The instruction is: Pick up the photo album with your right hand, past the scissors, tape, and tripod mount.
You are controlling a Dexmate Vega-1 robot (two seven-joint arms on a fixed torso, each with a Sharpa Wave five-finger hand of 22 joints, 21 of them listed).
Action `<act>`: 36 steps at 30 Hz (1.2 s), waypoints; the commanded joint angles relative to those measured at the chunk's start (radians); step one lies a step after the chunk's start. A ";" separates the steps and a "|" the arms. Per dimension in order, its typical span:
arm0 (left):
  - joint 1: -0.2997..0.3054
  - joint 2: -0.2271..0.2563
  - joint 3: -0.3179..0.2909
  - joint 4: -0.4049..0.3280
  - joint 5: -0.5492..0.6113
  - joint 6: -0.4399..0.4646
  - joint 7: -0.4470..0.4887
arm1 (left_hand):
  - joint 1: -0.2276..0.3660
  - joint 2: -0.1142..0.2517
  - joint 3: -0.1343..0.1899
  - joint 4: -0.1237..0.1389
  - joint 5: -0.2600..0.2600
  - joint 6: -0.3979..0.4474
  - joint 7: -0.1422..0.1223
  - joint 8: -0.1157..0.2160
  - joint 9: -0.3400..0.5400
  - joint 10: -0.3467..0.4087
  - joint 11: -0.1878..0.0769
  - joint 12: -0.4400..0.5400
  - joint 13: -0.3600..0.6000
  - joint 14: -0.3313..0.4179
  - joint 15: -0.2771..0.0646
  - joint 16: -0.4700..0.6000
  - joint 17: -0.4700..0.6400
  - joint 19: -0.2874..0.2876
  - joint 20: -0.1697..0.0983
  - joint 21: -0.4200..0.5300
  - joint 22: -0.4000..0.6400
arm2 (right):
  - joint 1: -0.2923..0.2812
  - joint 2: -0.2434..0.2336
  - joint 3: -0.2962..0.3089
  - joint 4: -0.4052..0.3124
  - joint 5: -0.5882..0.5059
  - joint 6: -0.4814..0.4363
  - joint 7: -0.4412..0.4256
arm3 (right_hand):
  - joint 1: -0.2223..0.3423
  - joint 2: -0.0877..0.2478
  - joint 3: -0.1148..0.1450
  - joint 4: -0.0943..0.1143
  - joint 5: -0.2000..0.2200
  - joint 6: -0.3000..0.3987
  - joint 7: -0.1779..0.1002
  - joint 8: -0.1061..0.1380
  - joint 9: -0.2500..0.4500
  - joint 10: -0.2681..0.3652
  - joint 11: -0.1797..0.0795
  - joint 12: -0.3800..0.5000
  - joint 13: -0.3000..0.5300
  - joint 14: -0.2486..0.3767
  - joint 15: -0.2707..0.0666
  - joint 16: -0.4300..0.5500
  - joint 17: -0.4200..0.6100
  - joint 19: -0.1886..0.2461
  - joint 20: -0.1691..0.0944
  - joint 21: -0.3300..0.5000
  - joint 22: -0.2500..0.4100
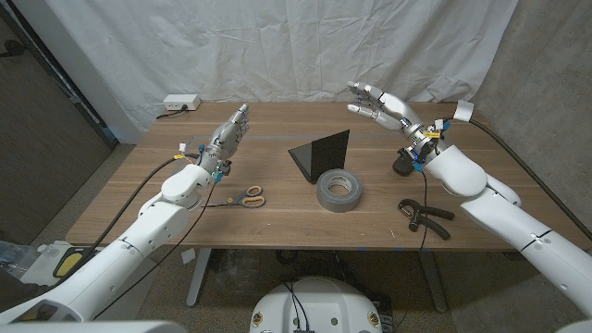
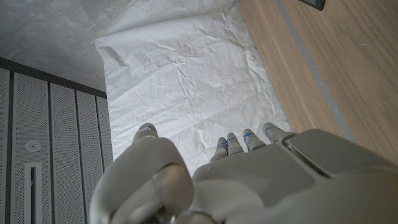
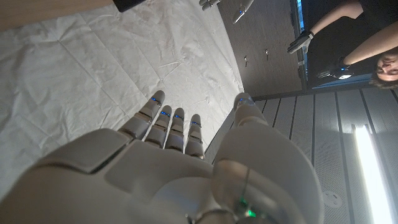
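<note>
The black photo album point(image 1: 322, 153) lies at the table's middle, one corner pointing toward the back. In front of it sits a grey tape roll point(image 1: 338, 191). Orange-handled scissors point(image 1: 248, 197) lie to the left of the tape. A small black mount-like piece point(image 1: 403, 164) sits under my right wrist. My right hand point(image 1: 384, 104) point(image 3: 180, 168) is raised above the table's back right, behind and to the right of the album, fingers spread and holding nothing. My left hand point(image 1: 229, 139) point(image 2: 249, 180) hovers over the table's left side, fingers straight, empty.
A black clamp-like tool point(image 1: 424, 215) lies near the front right. A white power strip point(image 1: 180, 104) sits at the back left corner. A white sheet point(image 1: 277, 46) hangs behind the table point(image 1: 277, 231). A person point(image 3: 348, 31) shows in the right wrist view.
</note>
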 commanded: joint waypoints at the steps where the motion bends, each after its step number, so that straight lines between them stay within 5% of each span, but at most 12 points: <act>1: 0.009 0.006 -0.014 -0.006 -0.006 0.003 0.009 | 0.014 -0.002 -0.007 0.000 -0.002 0.001 0.003 0.000 0.005 0.002 -0.001 -0.003 0.003 0.002 -0.003 0.003 0.004 0.004 -0.080 0.003 0.004 | 0.021 -0.040 -0.001 -0.048 -0.071 -0.070 0.005 | 0.017 -0.004 0.002 -0.003 0.006 0.002 -0.011 -0.006 0.002 0.003 0.001 -0.005 0.005 -0.001 -0.004 -0.001 0.004 0.011 -0.028 -0.002 0.005; 17: 0.017 0.012 -0.019 0.003 -0.014 0.020 0.014 | 0.016 -0.001 -0.010 0.000 -0.003 0.002 0.004 0.000 0.005 0.002 -0.002 -0.004 0.003 0.003 -0.003 0.003 0.004 0.004 -0.079 0.003 0.004 | 0.081 -0.086 -0.046 -0.090 -0.151 -0.156 0.056 | 0.029 -0.017 0.001 -0.001 0.007 -0.006 -0.020 -0.011 0.002 -0.002 0.001 -0.007 0.005 -0.005 -0.006 -0.002 0.004 0.012 -0.028 -0.006 0.005; 36: 0.018 -0.003 -0.010 0.018 -0.013 -0.007 0.001 | 0.017 0.001 -0.013 0.000 -0.004 0.002 0.004 -0.001 0.005 0.002 -0.002 -0.004 0.003 0.003 -0.003 0.003 0.004 0.004 -0.078 0.002 0.004 | 0.026 -0.144 -0.007 -0.203 -0.225 -0.260 0.025 | 0.069 -0.013 0.015 -0.002 0.011 -0.010 -0.023 -0.013 0.003 -0.011 0.006 -0.011 0.005 -0.027 -0.010 -0.007 0.004 0.004 -0.032 -0.017 0.005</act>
